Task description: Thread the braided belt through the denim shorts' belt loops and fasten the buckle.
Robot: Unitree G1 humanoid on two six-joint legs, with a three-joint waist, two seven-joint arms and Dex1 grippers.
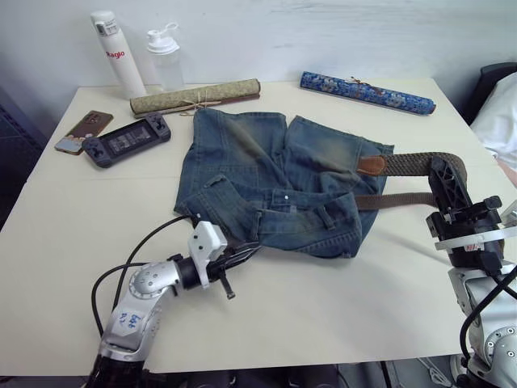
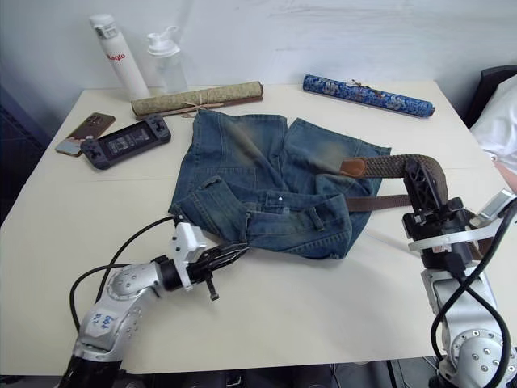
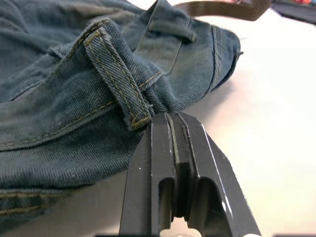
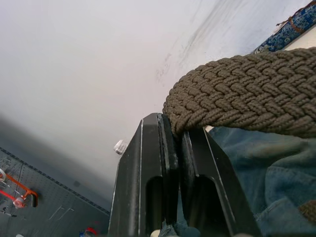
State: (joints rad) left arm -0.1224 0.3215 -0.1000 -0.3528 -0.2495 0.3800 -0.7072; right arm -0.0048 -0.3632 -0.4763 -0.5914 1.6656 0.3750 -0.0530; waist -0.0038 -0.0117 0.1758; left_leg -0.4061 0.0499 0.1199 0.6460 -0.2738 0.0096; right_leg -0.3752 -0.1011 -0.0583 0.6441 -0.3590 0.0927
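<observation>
The faded denim shorts [image 1: 266, 162] lie bunched in the middle of the table, waistband toward me. My left gripper [image 1: 252, 247] is shut on the waistband's edge, just beside a belt loop [image 3: 118, 79]; a second belt loop [image 3: 170, 29] sits farther along. My right gripper [image 1: 443, 168] is raised at the shorts' right side, shut on the braided belt [image 4: 247, 94]. From there the belt arcs left to its tan leather tip [image 1: 371, 166] resting on the shorts. A lower strand [image 1: 396, 200] runs to the waistband. The buckle is hidden.
Along the table's far edge stand a white bottle [image 1: 117, 52], a clear bottle [image 1: 166, 56], a rolled olive mat [image 1: 194, 97] and a blue patterned roll [image 1: 367, 91]. A phone [image 1: 83, 131] and a handheld console [image 1: 128, 139] lie far left. The table [image 1: 81, 218] is cream.
</observation>
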